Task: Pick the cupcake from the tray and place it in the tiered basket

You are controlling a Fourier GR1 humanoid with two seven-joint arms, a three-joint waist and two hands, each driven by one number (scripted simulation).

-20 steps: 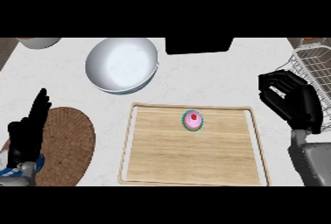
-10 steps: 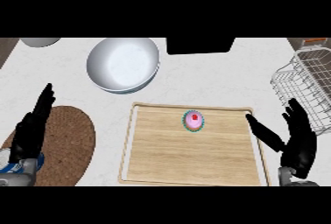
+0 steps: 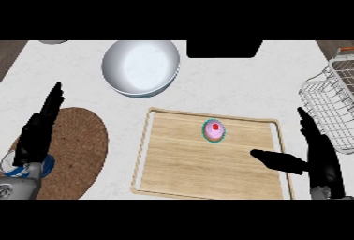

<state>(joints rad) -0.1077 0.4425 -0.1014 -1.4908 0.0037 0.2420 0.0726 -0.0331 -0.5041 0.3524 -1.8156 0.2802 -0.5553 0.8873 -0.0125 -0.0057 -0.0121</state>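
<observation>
A pink cupcake (image 3: 215,131) with a red cherry on top stands upright in the upper middle of a wooden tray (image 3: 180,164). The white wire tiered basket (image 3: 335,105) shows at the right edge. My right hand (image 3: 321,161) is open over the tray's right rim, fingers pointing up and its thumb reaching left, a short way right of and below the cupcake. My left hand (image 3: 38,133) rests open at the left edge with fingers up. Neither hand holds anything.
A large white bowl (image 3: 142,67) sits behind the tray. A round brown woven mat (image 3: 76,150) lies at the left under my left hand. A black object (image 3: 224,48) sits at the back edge of the counter.
My right hand has dropped from beside the basket to the tray's right rim and spread open. The cupcake has stayed in place. The left hand has hardly moved.
</observation>
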